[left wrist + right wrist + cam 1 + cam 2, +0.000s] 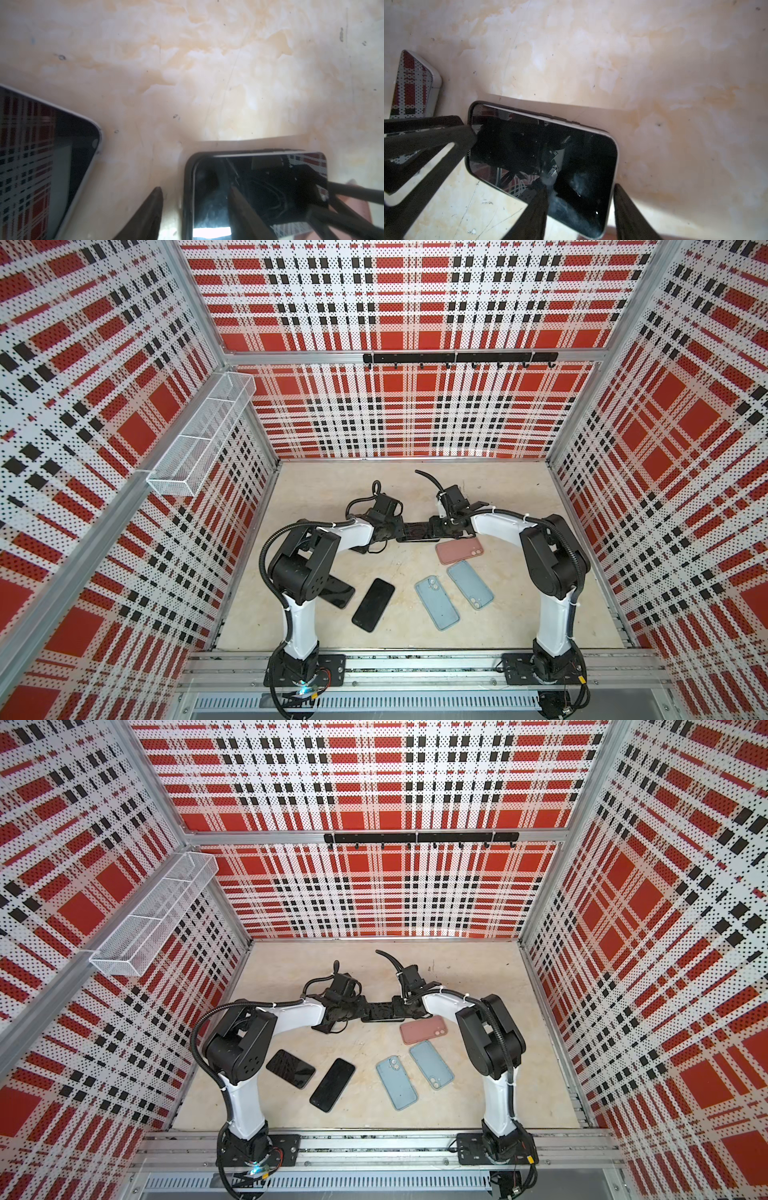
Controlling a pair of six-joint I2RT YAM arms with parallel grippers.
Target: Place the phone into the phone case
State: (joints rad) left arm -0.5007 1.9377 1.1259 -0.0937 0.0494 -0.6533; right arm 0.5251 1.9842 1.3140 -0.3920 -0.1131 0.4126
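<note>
Phone lies screen-up on the tabletop at mid-frame in both top views, between the two arms — partly seated in the black phone case. Left claw released, straddling the case edge. Right claw parted astride the phone's end — grip cannot be told.

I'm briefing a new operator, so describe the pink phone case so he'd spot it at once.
On the beige table, look beside the right arm. The pink case lies flat there, just beyond two blue cases; it alone is pink.
</note>
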